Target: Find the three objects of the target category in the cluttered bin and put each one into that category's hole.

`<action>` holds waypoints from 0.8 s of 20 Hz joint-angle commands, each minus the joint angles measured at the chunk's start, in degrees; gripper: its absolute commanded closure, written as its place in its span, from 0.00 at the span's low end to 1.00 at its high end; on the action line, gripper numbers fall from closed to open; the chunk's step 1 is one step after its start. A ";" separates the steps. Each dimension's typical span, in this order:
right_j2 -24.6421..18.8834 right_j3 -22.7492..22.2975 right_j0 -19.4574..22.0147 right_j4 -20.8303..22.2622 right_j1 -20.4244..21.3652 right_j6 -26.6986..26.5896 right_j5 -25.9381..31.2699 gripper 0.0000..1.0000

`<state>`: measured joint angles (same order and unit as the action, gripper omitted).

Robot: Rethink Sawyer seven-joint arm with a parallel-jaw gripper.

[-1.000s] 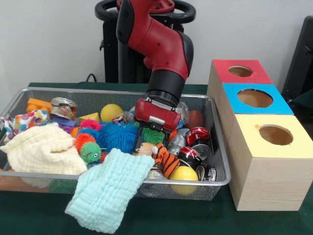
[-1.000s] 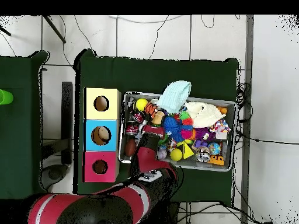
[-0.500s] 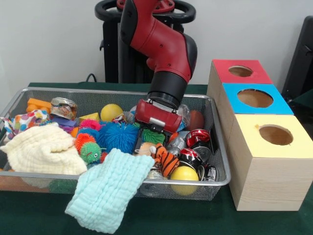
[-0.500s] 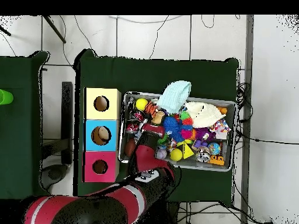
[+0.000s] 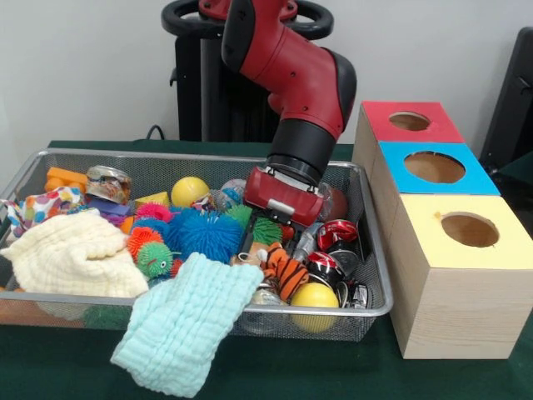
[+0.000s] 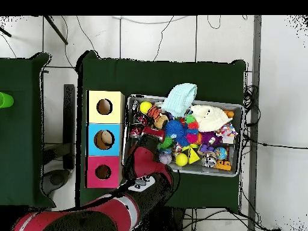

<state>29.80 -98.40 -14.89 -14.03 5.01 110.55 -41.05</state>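
Observation:
My gripper [image 5: 266, 237] hangs low inside the wire bin [image 5: 200, 157], right of its middle, directly over a green spiky ball [image 5: 267, 230]. It is wide open and does not hold that ball. Around it lie a striped tiger toy [image 5: 283, 272], crushed red-and-black cans [image 5: 337, 234], a blue spiky ball [image 5: 204, 233] and a yellow ball [image 5: 313, 297]. The three boxes with holes stand right of the bin: red [image 5: 379, 117], blue [image 5: 396, 167], yellow [image 5: 425, 237]. In the overhead view the gripper [image 6: 155, 137] is in the bin's left part, near the blue box [image 6: 93, 139].
A mint cloth [image 5: 187, 321] hangs over the bin's front rim and a cream cloth [image 5: 71, 254] covers its left end. A second yellow ball [image 5: 189, 191], a can [image 5: 108, 182] and orange blocks [image 5: 65, 177] lie along the back.
The arm and gripper have shifted to the right in the front view, toward the boxes, staying low in the bin. More green shows left of the gripper now.

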 commanded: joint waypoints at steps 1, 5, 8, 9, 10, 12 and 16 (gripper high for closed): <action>-3.74 7.11 -2.48 -5.70 1.30 2.31 10.59 0.00; -3.08 8.70 -2.92 -6.24 -0.25 3.28 10.39 0.00; -2.71 9.36 -3.04 -6.26 -0.99 3.77 10.08 0.00; -2.73 9.49 -2.95 -6.03 -1.05 3.91 10.04 0.00; -2.74 9.54 -2.85 -5.81 -1.12 3.98 9.93 0.00; -2.83 9.62 -2.60 -5.29 -1.30 4.21 9.46 0.00; -3.00 9.77 -2.01 -4.27 -1.69 4.81 8.32 0.00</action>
<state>31.02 -95.60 -17.87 -17.40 5.48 110.55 -32.80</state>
